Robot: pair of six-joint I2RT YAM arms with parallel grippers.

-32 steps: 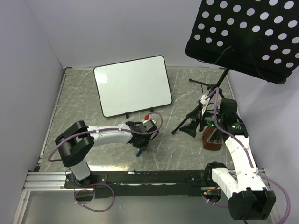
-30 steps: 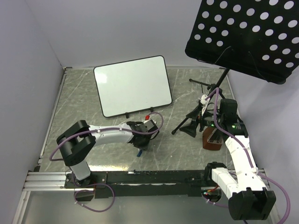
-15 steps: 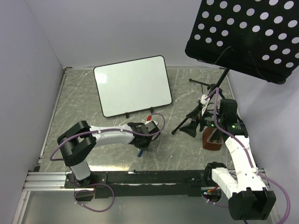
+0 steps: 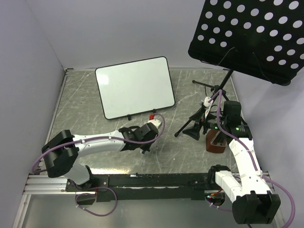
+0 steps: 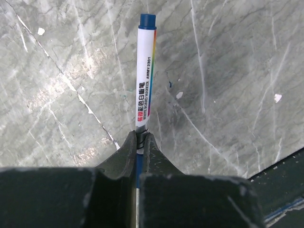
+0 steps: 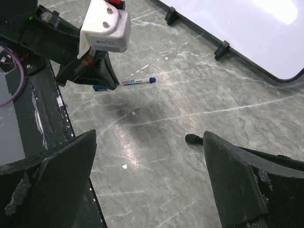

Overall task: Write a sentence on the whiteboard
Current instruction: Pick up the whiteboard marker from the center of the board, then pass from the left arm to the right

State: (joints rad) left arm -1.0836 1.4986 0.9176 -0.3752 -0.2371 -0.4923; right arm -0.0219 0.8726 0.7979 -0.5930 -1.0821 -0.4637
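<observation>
Look: your whiteboard [image 4: 135, 88] is a white rectangle with a thin black rim and rounded corners.
Surface: you see plain white.
Pose: propped on two black feet [image 4: 129, 117], long side down.
Place: left of the music stand [image 4: 247, 38].

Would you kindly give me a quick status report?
Left pincer shut on marker. Right pincer open, empty. Whiteboard blank. Music stand right of it, apart.

I'm looking down on a grey marbled counter [image 4: 80, 95], evenly lit and boxed in by plain pale walls [image 4: 118, 28] at nine and twelve o'clock. At two o'clock, a black perforated music stand [image 4: 247, 33] leans over it.
</observation>
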